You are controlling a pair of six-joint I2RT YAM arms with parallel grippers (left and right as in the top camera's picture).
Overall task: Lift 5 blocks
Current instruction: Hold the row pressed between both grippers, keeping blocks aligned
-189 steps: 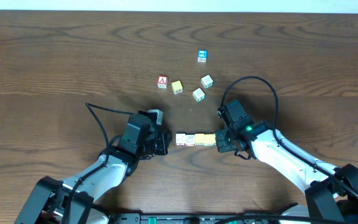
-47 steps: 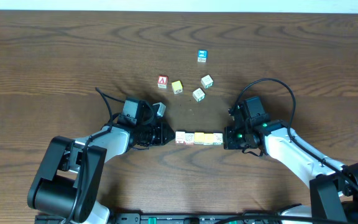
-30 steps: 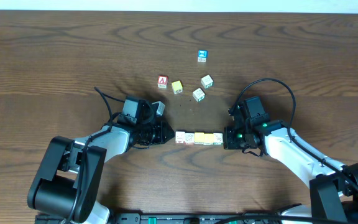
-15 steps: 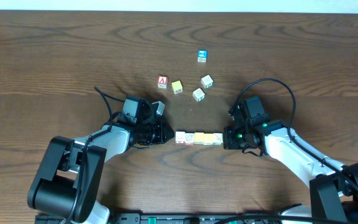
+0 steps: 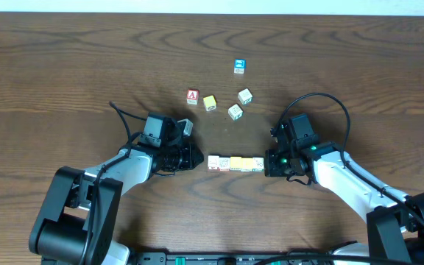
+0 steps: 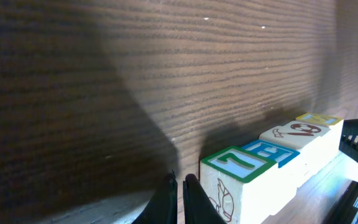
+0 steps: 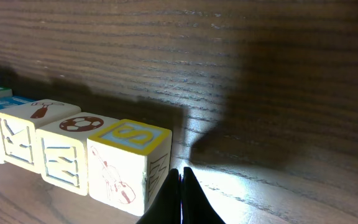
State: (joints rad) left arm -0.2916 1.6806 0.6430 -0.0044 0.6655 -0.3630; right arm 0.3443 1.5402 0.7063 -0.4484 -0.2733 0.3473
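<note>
On your brown wooden table (image 5: pixel 65 66), the row of small wooden alphabet cubes (image 5: pixel 235 163) has the left gripper (image 5: pixel 199 158) just beside its left end, the right gripper (image 5: pixel 265 163) beside its right end, and loose wooden cubes (image 5: pixel 235 111) behind it.

Dark brown wood-grain table (image 5: pixel 65 66) fills overhead view. Thin pale strip (image 5: pixel 212 6) runs beyond far edge; surface unclear. Lighting even overhead; bright glare patch (image 7: pixel 272 186) on grain in right wrist view.

Overhead I can't read the row of blocks (image 5: pixel 235 163), the right wrist view cuts it off at the left edge, and the left wrist view crops the nearest block (image 6: pixel 241 186) at its base.
</note>
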